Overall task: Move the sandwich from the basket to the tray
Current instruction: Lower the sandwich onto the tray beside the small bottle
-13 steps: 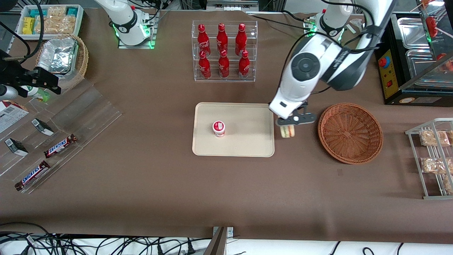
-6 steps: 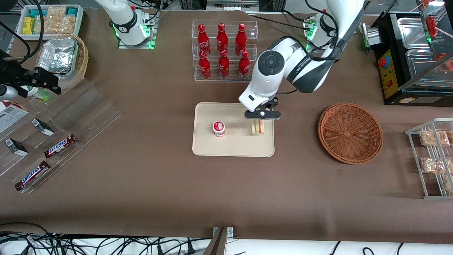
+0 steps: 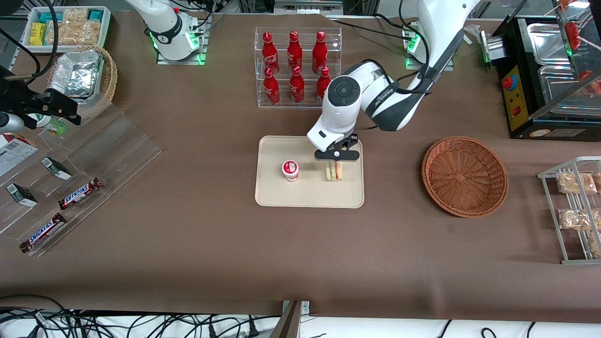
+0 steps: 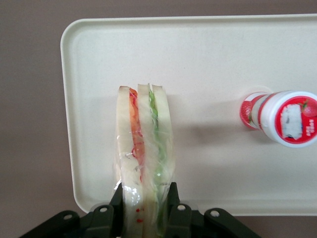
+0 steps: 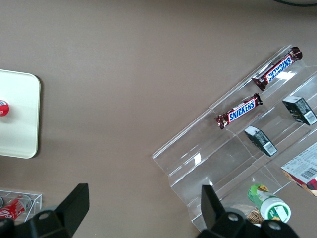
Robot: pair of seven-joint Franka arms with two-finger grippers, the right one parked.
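My left gripper is shut on the clear-wrapped sandwich and holds it upright over the cream tray, at the end nearer the basket. In the left wrist view the sandwich shows pale bread with red and green filling, pinched between the two black fingers, and the tray lies under it. I cannot tell if the sandwich touches the tray. The round reddish-brown wicker basket sits beside the tray toward the working arm's end, with nothing in it.
A small white pot with a red lid stands on the tray beside the sandwich. A clear rack of red bottles stands farther from the camera than the tray. A metal wire rack with snack packets is past the basket.
My gripper has carried the sandwich from between basket and tray to over the tray, then a little farther toward the pot.
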